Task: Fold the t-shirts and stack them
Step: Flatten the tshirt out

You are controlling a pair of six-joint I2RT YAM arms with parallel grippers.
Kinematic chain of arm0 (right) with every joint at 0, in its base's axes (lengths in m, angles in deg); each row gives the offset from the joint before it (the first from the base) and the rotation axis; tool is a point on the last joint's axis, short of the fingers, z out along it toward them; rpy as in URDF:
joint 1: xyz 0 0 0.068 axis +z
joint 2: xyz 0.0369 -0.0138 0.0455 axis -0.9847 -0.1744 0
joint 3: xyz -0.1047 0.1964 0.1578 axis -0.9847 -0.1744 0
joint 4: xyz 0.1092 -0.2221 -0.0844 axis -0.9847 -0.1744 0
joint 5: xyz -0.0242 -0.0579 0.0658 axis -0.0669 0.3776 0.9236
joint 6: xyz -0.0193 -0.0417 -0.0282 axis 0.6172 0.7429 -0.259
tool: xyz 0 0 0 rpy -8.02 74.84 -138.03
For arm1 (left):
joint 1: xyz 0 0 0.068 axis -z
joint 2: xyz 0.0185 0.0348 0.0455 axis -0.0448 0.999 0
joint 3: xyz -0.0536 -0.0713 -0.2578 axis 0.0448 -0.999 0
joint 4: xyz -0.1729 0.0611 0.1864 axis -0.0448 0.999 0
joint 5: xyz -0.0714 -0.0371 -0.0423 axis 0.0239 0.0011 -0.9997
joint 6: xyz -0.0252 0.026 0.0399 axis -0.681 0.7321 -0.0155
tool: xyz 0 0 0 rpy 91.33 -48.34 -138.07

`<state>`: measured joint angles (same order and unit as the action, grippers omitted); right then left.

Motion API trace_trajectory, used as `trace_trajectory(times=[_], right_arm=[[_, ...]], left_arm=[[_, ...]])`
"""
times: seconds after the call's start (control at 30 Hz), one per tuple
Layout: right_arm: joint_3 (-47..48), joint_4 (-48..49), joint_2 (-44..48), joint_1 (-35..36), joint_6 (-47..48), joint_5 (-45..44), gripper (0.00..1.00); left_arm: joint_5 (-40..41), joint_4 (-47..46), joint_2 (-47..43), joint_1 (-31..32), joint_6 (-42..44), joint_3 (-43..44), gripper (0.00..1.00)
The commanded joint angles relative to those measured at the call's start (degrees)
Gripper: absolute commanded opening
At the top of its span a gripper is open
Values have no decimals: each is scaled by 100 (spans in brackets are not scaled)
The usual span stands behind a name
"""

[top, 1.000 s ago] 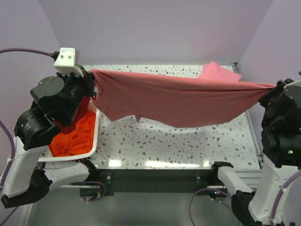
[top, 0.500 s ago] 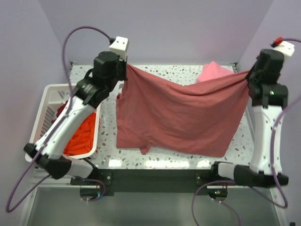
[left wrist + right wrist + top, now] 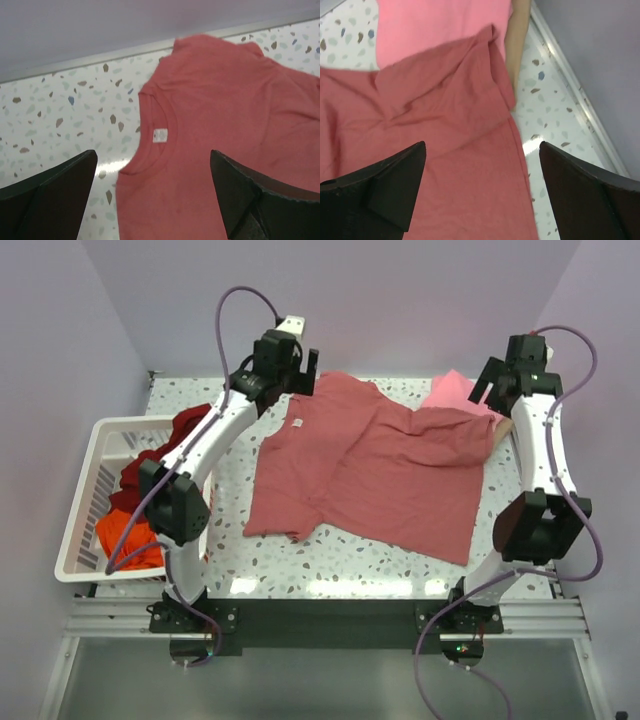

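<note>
A dusty rose-red t-shirt (image 3: 370,465) lies spread on the table, collar and white label (image 3: 160,135) towards the left, its right edge rumpled (image 3: 445,165). My left gripper (image 3: 292,380) hovers open over the collar (image 3: 152,167) and holds nothing. My right gripper (image 3: 497,390) hovers open over the shirt's right back corner (image 3: 482,157), also holding nothing. At the back right lies a bright pink t-shirt (image 3: 455,390) (image 3: 435,25), partly under the rose-red one. A dark maroon t-shirt (image 3: 165,440) hangs over the basket's rim, and an orange t-shirt (image 3: 125,535) lies inside it.
The white slatted basket (image 3: 85,475) stands at the table's left edge. A pale tan strip of cloth (image 3: 517,50) shows beside the pink shirt, close to the table's right rail (image 3: 575,90). The back wall is just behind both grippers.
Both grippers have opened and let go of the rose-red shirt. It has dropped from hanging between them to lying flat on the table. Both arms have moved down and inwards.
</note>
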<state>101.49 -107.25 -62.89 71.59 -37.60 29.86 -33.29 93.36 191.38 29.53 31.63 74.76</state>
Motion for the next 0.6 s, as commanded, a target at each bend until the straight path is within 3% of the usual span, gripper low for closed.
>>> trace_trajectory(times=[0.0, 0.1, 0.27, 0.4, 0.43, 0.57], right_arm=[[-753, 41, 887, -8, -13, 673, 99], [-1977, 288, 1616, -8, -74, 1244, 98], [-3900, 534, 2487, 211, -434, 2503, 93], [-4695, 727, 2883, 791, -724, 2460, 93], [-4800, 745, 2910, 1201, -882, 2407, 93], [-5389, 991, 2998, 1609, -1261, 2433, 93]], left_arm=[[-131, -211, -1121, 133, -333, -1216, 100], [62, -141, -1930, 309, -640, -2701, 100], [194, 411, -2985, 529, -1552, -4340, 99], [72, 615, -3433, 766, -1967, -4948, 99], [-7, 467, -3478, 845, -2046, -5071, 99], [-376, 63, -3470, 1030, -2205, -5625, 99]])
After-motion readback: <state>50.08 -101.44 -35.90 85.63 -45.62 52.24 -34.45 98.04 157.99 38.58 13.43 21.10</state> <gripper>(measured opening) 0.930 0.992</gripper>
